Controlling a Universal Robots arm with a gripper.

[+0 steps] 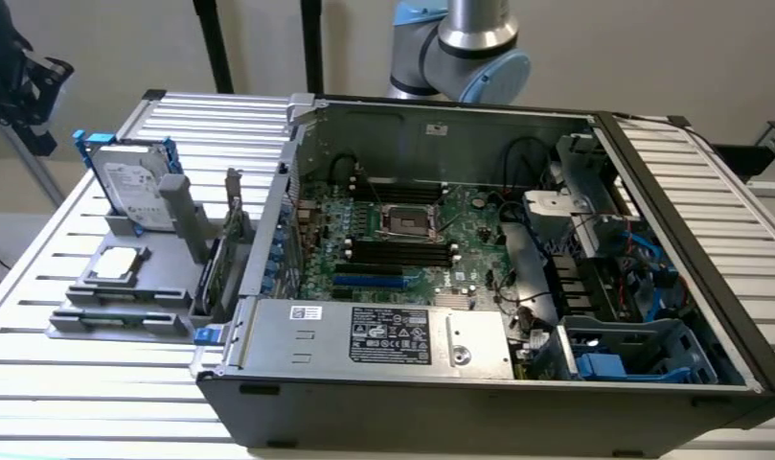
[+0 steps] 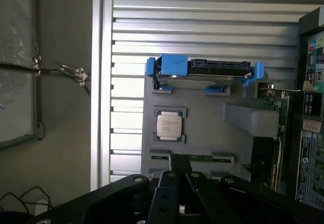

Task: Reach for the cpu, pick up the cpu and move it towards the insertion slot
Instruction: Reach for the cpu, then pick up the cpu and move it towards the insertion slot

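Note:
The cpu (image 1: pixel 116 264) (image 2: pixel 168 125), a small square silver chip, lies flat in a pocket of the grey holder (image 1: pixel 150 287) (image 2: pixel 202 143), at the exterior view's left and outside the computer case. The insertion slot (image 1: pixel 409 222) is the dark square socket with a shiny frame on the green motherboard inside the open case. In the wrist view my gripper (image 2: pixel 179 173) hangs high above the holder with its black fingers shut together and nothing between them. The cpu lies a little beyond the fingertips. Part of the arm (image 1: pixel 470 48) rises behind the case.
A silver hard drive in a blue frame (image 1: pixel 134 192) (image 2: pixel 202 67) stands upright in the holder behind the cpu. A card (image 1: pixel 231 240) stands between the holder and the case wall. The power supply (image 1: pixel 375 335) fills the case's front. Everything rests on a slatted metal table (image 1: pixel 55 383).

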